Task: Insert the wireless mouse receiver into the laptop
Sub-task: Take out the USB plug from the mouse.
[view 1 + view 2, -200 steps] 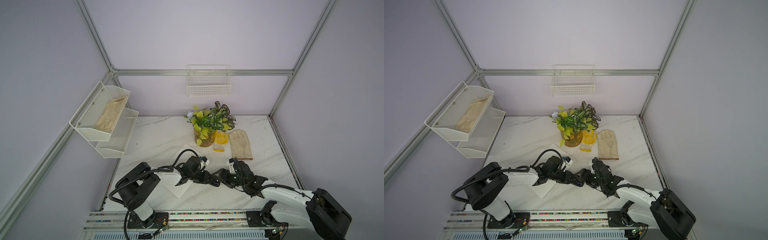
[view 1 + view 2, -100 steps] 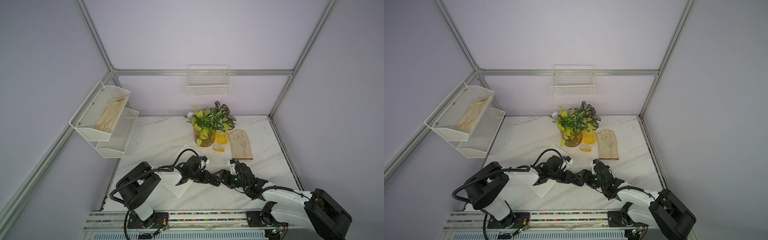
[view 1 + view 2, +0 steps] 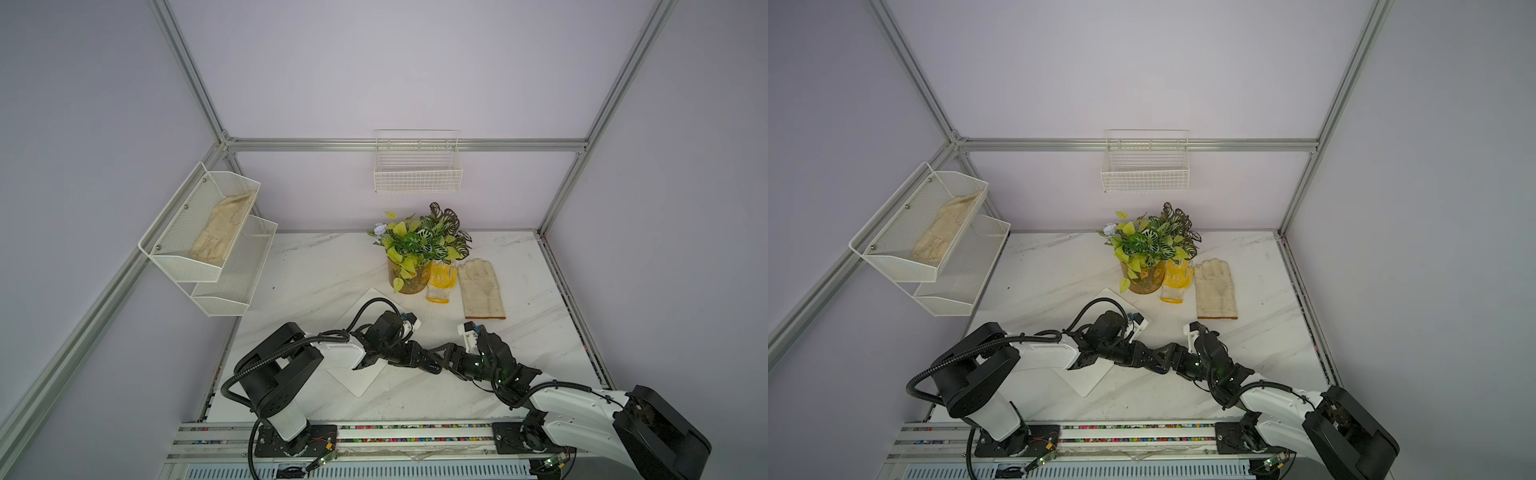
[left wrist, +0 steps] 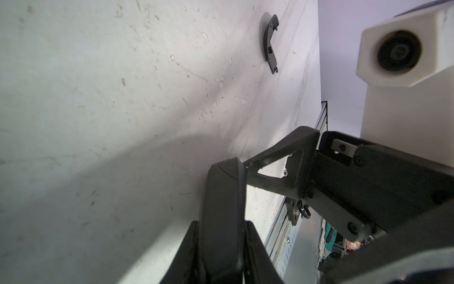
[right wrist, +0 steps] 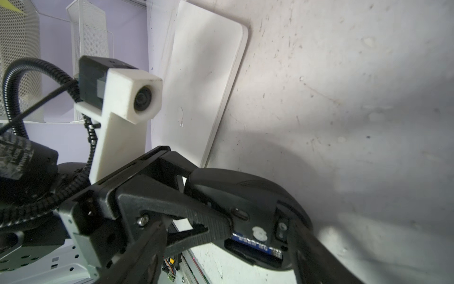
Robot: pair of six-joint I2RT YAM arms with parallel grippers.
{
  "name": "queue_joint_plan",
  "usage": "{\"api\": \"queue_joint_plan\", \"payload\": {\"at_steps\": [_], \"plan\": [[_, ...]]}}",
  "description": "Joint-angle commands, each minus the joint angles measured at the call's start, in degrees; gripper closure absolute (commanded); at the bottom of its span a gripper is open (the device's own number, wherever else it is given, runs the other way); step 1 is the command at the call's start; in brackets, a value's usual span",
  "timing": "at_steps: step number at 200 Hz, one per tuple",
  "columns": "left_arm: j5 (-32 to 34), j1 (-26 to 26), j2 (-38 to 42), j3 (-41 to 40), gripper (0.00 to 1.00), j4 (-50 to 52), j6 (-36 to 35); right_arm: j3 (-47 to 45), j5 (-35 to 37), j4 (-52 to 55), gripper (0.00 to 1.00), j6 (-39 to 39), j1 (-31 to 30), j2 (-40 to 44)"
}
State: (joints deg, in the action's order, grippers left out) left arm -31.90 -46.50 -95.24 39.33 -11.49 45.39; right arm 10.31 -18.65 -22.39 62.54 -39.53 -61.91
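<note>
Left wall: mesh rack, glove inside. Laptop closed, flat on scuffed marble table, partly under left arm. Left gripper clamps black mouse above table; right gripper wide open at mouse underside. Receiver: cannot tell where.

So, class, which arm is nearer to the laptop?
Left. The left arm reaches across above the laptop; the right arm stands off beyond its edge, jaws open at the mouse.

- White-shelled left arm and right arm, with black joint housings.
- Black corrugated cable conduit.
- Blocky white wrist camera mount, dark round lens.
- Matte black left gripper, ribbed fingers, silver screw.
</note>
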Motion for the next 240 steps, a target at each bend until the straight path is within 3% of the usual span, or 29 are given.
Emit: {"api": "queue_joint_plan", "payload": {"at_steps": [1, 54, 107, 178, 240], "plan": [[1.82, -1.22, -2.22, 1.98, 1.0, 0.57, -0.97, 0.29, -7.27, -13.83, 0.2, 1.86, -1.08, 1.73], [1.58, -1.22, -3.09, 2.46, 1.0, 0.68, -1.0, -1.07, -6.97, -19.41, 0.21, 2.32, -1.03, 2.46], [2.09, -1.23, -3.26, 2.0, 1.0, 0.68, -0.96, -2.53, -4.15, -16.15, 0.22, 2.31, -1.08, 11.15], [2.46, -1.22, -2.77, 1.27, 1.0, 0.01, -0.33, -0.18, 0.04, -0.17, 0.22, -0.26, -0.99, 22.79], [-0.27, -1.51, 1.55, 0.57, 1.0, 0.07, -0.08, 8.25, 9.29, 19.27, 0.22, -2.73, -0.56, 27.8]]}}
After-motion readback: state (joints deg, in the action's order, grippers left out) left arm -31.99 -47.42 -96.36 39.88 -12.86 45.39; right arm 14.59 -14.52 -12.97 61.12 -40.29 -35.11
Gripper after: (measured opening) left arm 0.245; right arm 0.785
